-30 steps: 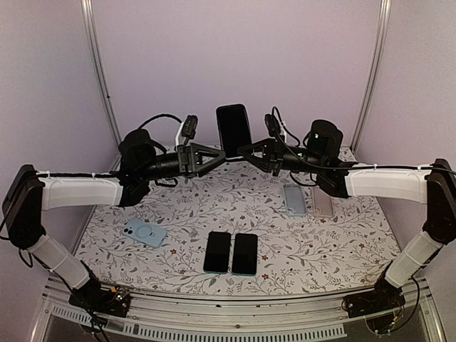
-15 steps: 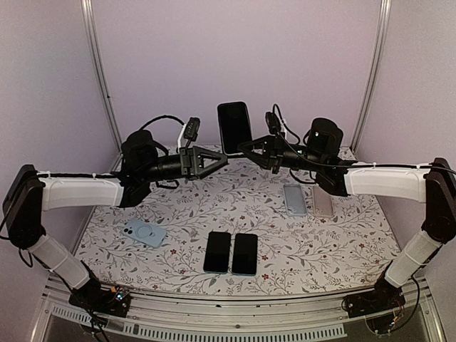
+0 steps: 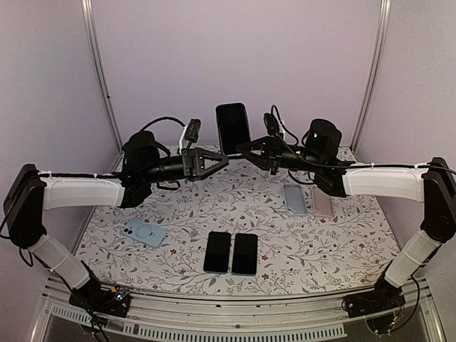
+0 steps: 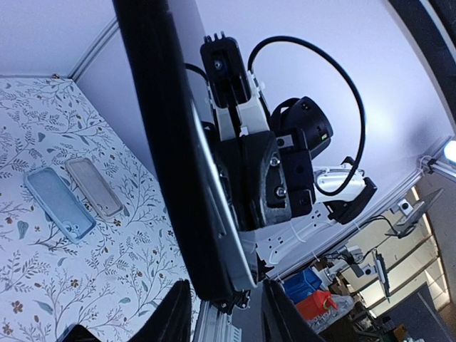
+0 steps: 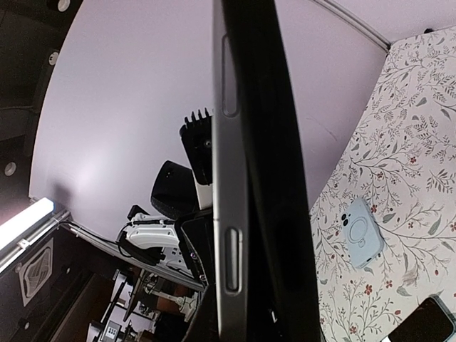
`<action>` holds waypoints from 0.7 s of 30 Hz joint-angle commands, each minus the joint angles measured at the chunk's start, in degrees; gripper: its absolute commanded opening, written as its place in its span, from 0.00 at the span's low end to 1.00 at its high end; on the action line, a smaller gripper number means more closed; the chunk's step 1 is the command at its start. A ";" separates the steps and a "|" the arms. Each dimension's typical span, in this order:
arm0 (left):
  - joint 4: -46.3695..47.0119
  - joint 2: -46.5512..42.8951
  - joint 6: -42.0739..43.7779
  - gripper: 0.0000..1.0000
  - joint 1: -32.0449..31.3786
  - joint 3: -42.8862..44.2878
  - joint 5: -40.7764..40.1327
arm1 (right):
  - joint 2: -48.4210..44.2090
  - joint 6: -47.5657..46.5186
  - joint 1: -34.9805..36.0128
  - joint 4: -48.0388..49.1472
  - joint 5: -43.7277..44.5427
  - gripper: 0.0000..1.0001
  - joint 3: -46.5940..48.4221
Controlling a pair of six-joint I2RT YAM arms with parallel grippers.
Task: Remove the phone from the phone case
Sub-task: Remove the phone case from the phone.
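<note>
A black phone with a grey metal side stands upright in the air over the far middle of the table. My right gripper is shut on its lower edge. In the right wrist view the phone's side with its buttons fills the middle and hides the fingers. A black layer lies along the metal side, and I cannot tell whether it is a case. My left gripper is open just left of the phone's bottom. In the left wrist view its fingertips stand apart below the phone's lower corner, not touching it.
On the flowered table lie a light blue case with a ring at the left, two black phones at the near middle, and a blue-grey case beside a clear case at the right.
My left gripper has shifted slightly to the right, closer to the phone's bottom. The phone and the right gripper have hardly moved.
</note>
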 commanded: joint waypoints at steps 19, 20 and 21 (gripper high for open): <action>-3.48 -1.15 6.40 0.37 -0.61 1.27 -3.11 | -0.89 -0.10 0.75 6.37 0.54 0.00 1.41; -3.52 -1.15 6.43 0.37 -0.58 1.20 -3.13 | -0.85 -0.04 0.73 6.49 0.53 0.00 1.39; -3.57 -1.11 6.51 0.37 -0.61 1.21 -3.27 | -0.84 0.00 0.75 6.51 0.48 0.00 1.44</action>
